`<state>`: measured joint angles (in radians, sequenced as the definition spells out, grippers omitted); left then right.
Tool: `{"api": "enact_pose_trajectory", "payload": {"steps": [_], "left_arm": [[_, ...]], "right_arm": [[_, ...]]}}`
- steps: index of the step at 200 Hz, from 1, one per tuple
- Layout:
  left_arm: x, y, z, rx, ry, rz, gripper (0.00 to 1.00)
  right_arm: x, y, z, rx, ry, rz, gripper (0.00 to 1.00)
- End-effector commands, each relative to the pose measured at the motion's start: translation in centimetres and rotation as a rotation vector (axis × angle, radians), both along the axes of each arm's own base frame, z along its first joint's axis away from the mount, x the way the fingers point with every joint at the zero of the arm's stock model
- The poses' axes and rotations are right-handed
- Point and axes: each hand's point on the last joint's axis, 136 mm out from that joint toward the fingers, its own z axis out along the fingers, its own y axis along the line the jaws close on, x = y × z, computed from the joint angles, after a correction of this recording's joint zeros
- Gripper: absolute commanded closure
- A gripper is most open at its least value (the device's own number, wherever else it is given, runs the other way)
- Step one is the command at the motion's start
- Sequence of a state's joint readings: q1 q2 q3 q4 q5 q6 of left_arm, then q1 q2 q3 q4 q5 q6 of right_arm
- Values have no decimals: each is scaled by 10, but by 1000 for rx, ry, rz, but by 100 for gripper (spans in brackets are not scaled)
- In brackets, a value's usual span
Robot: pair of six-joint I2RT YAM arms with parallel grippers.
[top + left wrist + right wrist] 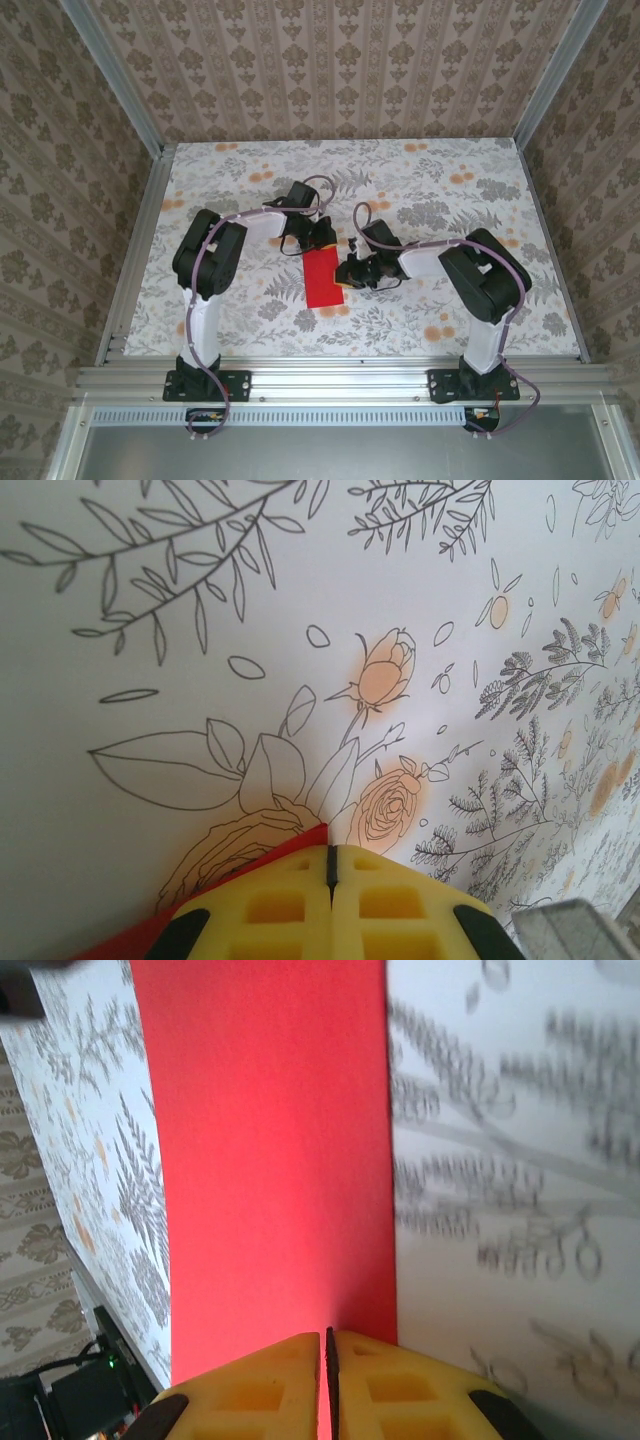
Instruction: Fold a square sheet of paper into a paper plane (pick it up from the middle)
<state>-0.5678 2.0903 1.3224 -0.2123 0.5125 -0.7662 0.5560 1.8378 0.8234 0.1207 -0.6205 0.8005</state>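
Observation:
The square sheet of paper is bright red and lies on the flowered table as a narrow upright rectangle, folded in half. My left gripper is at its far end. In the left wrist view the left gripper is shut, and a red corner of the paper sticks out from under its left finger. My right gripper is at the paper's right edge. In the right wrist view the right gripper is slightly open over the paper, which stretches away from it; red shows in the slit between the yellow fingers.
The flowered tabletop spreads out around the paper. Aluminium rails frame its sides and near edge, with patterned walls behind. Both arm bases stand at the near edge, left and right.

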Motion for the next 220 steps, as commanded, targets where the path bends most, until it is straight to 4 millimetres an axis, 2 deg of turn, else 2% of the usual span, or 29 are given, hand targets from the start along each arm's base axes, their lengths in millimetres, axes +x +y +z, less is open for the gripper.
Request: {"api": "enact_pose_trajectory", "payload": {"steps": [1, 56, 86, 109, 127, 146, 178, 220], "left_arm": [[-22, 33, -57, 181, 98, 22, 95], [-23, 34, -57, 186, 99, 21, 95], [-23, 33, -55, 177, 99, 17, 95], [-22, 29, -50, 161, 96, 7, 95], [-20, 27, -47, 158, 91, 2, 95], [-20, 25, -46, 155, 91, -1, 95], [-22, 25, -47, 151, 101, -1, 95], [-21, 24, -46, 149, 98, 1, 95]], "right_arm": [[-54, -15, -28, -80, 191, 14, 87], [-88, -26, -33, -117, 227, 22, 87], [-97, -36, -25, -140, 212, 31, 87], [-77, -30, 1, -130, 123, 28, 86], [-49, -23, 28, -114, 7, -16, 86], [-18, -21, 44, -105, -83, -81, 86], [16, -3, 44, -83, -94, -100, 86], [46, 19, 24, -85, -79, -85, 86]]}}
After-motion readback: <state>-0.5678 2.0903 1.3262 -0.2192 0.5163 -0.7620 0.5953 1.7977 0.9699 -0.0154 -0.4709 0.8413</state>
